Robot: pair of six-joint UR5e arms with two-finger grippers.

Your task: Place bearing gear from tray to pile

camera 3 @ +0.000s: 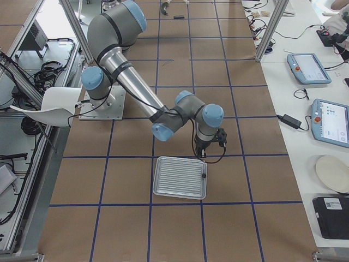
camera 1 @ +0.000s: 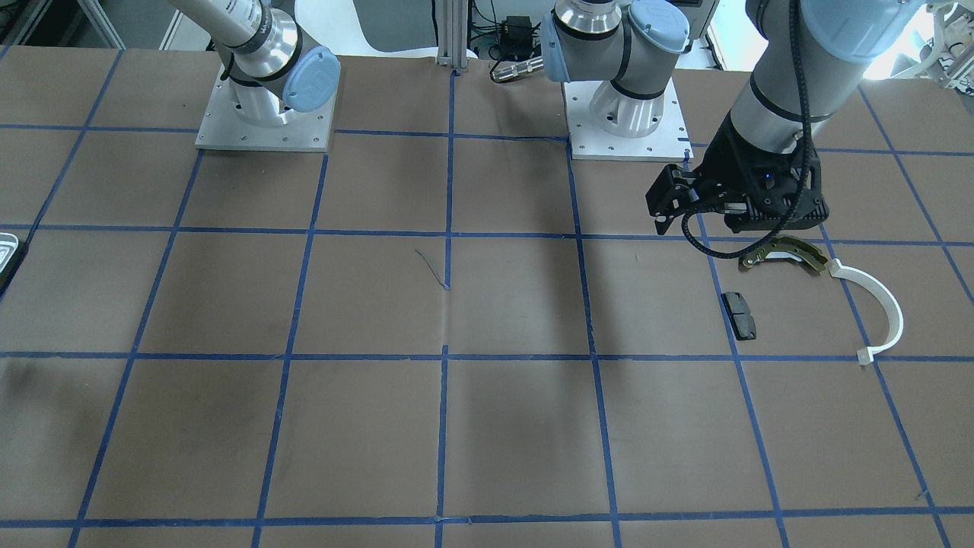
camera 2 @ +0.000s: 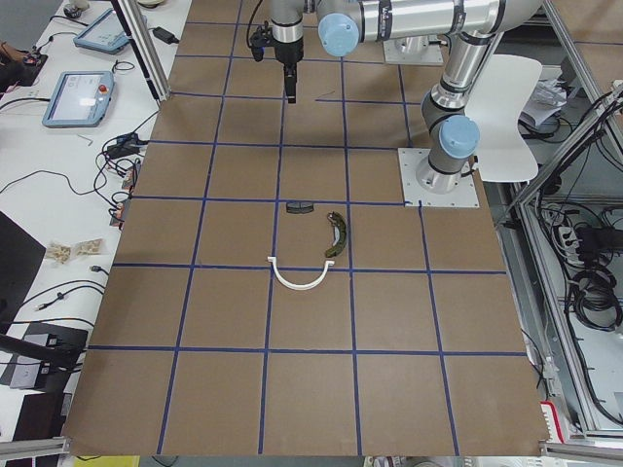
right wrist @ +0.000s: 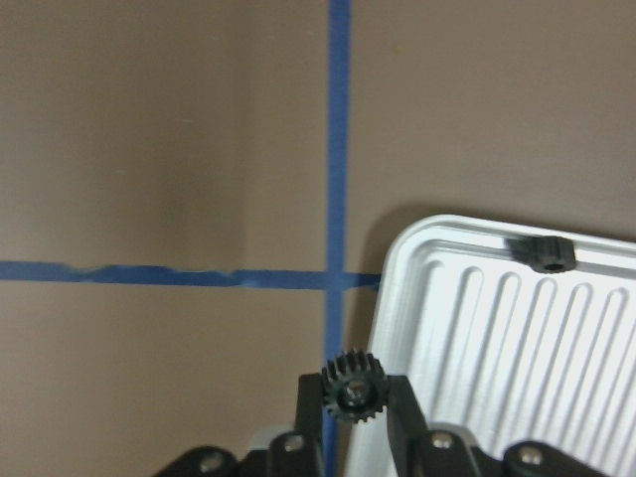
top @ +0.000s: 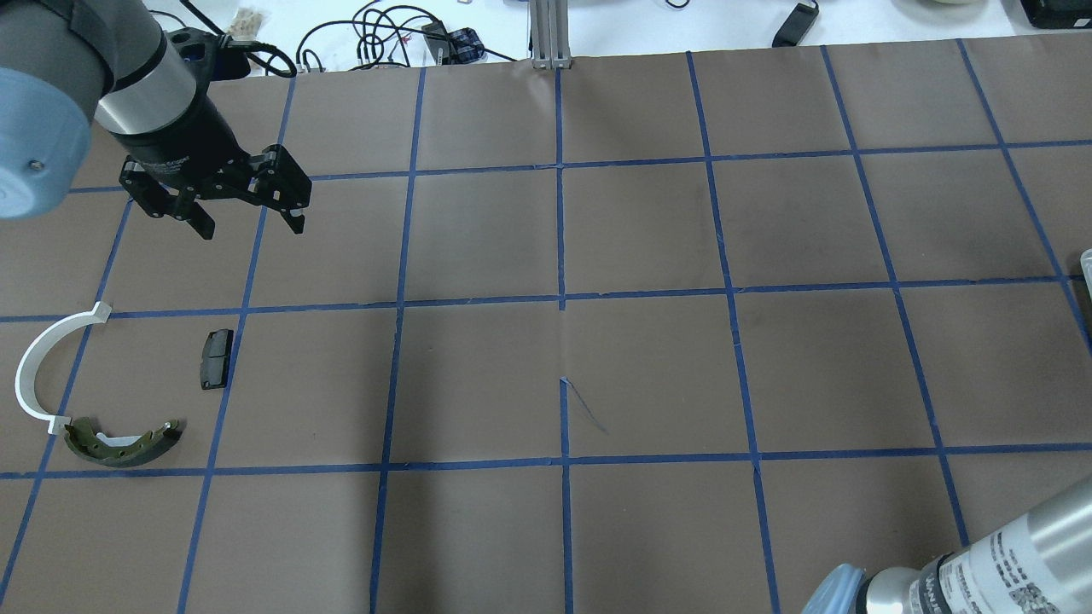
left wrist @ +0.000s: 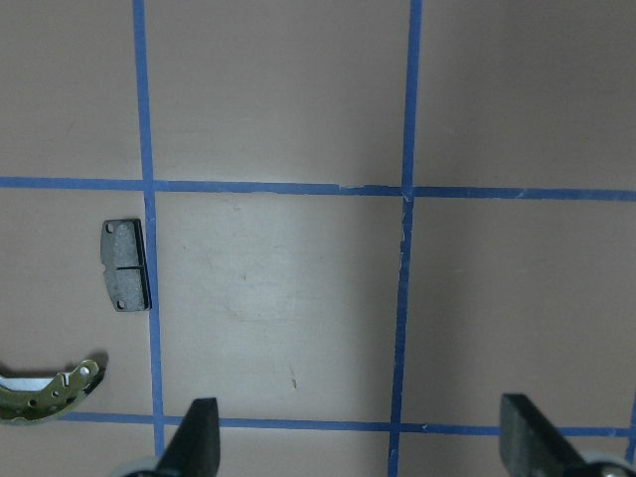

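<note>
In the right wrist view my right gripper [right wrist: 355, 402] is shut on a small black toothed bearing gear [right wrist: 350, 386], held above the rounded corner of the silvery ribbed tray [right wrist: 447, 328]. The tray also shows in the exterior right view [camera 3: 180, 177], just below that gripper [camera 3: 204, 156]. The pile lies far off: a brass-and-black brake shoe [top: 124, 439], a white half-ring [top: 38, 367] and a dark pad [top: 216, 358]. My left gripper [top: 252, 223] is open and empty, raised above the table beyond the pile.
A small black part [right wrist: 542, 253] lies at the tray's far rim. Only slivers of the tray show in the front-facing view [camera 1: 6, 251] and in the overhead view [top: 1085, 260]. Blue tape lines grid the brown table. The arm bases [camera 1: 266, 114] stand at the back.
</note>
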